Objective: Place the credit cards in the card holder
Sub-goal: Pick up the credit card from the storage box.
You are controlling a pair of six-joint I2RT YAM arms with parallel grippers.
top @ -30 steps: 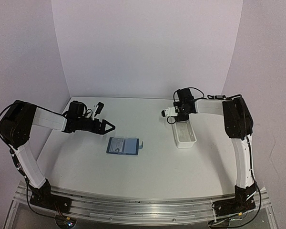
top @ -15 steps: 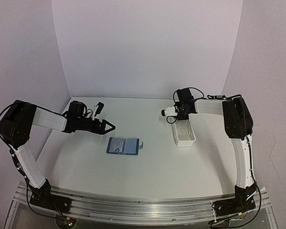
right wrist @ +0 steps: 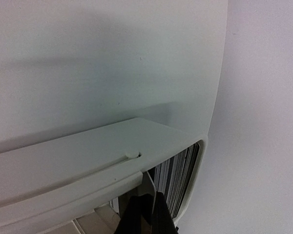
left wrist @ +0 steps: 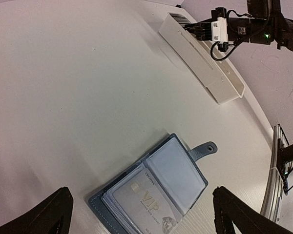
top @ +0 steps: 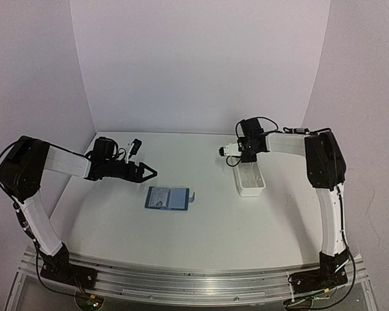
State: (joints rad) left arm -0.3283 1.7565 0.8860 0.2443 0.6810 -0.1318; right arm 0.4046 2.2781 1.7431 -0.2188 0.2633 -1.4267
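1. Left gripper hangs spread near the open card holder, whose near corner is cut off at lower centre.
2. Right gripper, fingers pressed together, sits in the tray by a row of upright cards; any pinch is hidden.

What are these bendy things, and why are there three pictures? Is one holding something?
They are two robot arms with pinching grippers. One picture looks down from above; the other two come from small cameras on the wrists. On the table lie an open blue card holder, one card inside it, and a white tray. The left gripper is open near the holder, holding nothing. The right gripper is pinched shut inside the tray, beside a row of upright cards; whether it grips one, I cannot tell.
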